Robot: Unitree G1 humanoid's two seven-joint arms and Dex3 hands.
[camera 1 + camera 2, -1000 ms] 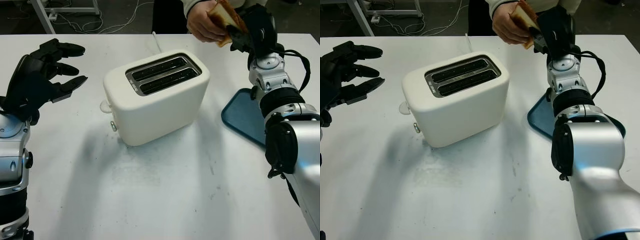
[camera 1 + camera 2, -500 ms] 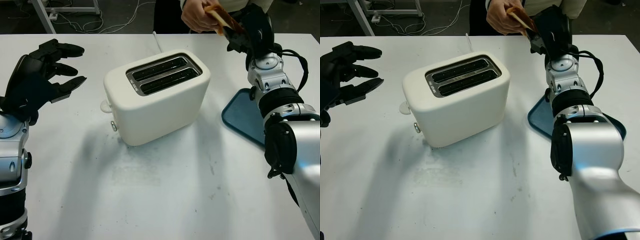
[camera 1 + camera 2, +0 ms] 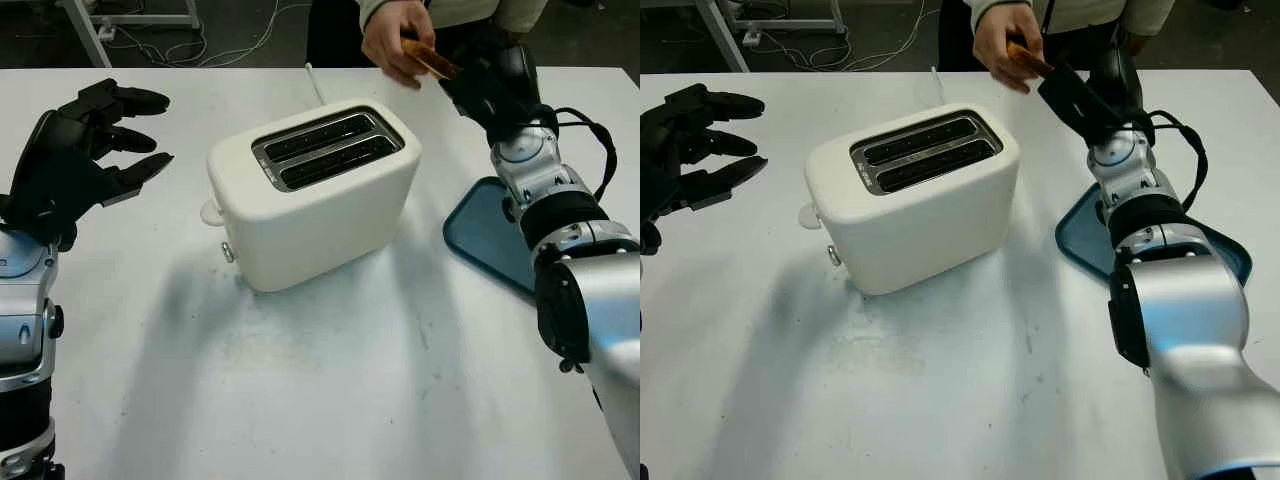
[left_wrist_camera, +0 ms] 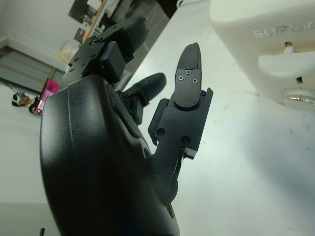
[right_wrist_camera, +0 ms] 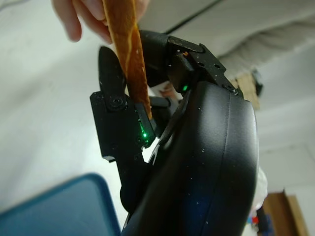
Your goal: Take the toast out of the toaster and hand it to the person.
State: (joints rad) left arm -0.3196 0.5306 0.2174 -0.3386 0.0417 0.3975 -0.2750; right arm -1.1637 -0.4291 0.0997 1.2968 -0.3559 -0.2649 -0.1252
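Observation:
The slice of toast (image 3: 428, 60) is pinched in a person's hand (image 3: 390, 35) above the far edge of the table, behind the white toaster (image 3: 315, 190). Both toaster slots look dark and hold no bread. My right hand (image 3: 468, 85) is just right of and below the toast and is just starting to open. In the right wrist view the toast (image 5: 129, 54) hangs between my fingers with the person's fingers on its far end. My left hand (image 3: 100, 140) is open, raised over the table's left side, apart from the toaster.
A blue tray (image 3: 485, 235) lies on the white table (image 3: 330, 380) to the right of the toaster, under my right forearm. The toaster's lever knob (image 4: 288, 61) faces my left hand. Cables and a frame stand on the floor beyond the table.
My right hand has let go of the toast and tipped down and to the left. The person's hand now carries the toast and has shifted slightly left. The left hand has not moved.

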